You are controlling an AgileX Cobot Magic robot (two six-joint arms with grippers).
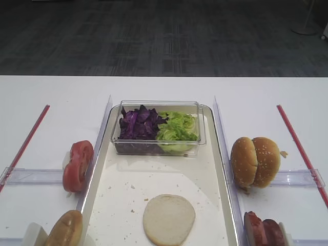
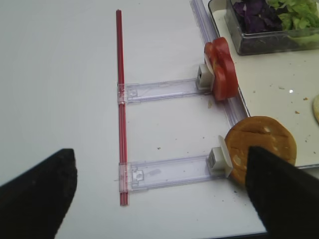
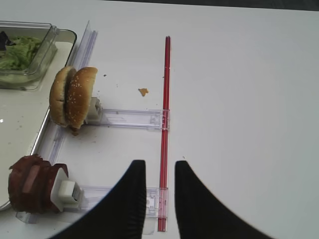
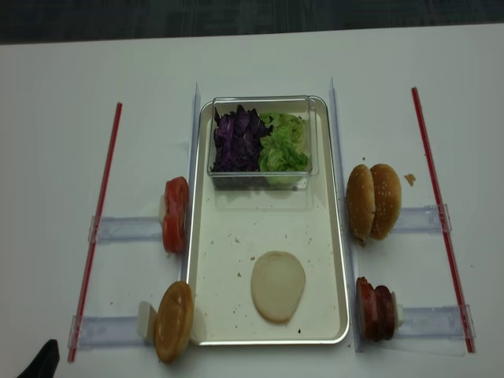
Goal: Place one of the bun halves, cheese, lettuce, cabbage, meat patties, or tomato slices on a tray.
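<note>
1. Bun half [image 1: 168, 219] lies cut face up on the tray [image 1: 215, 169], near its front edge; that placing looks done.
2. Left gripper [image 2: 159, 189] hangs with jaws wide and empty over the surface's left side; right gripper [image 3: 160, 199] has jaws narrowly parted, empty.
3. Next likely calls for picking another item, perhaps the tomato slices [image 1: 78, 165] at the tray's left edge.

Lab-like test room, white table [image 1: 164, 89], grey carpet tiles [image 1: 154, 36], clear plastic holders [image 4: 118, 228]
</note>
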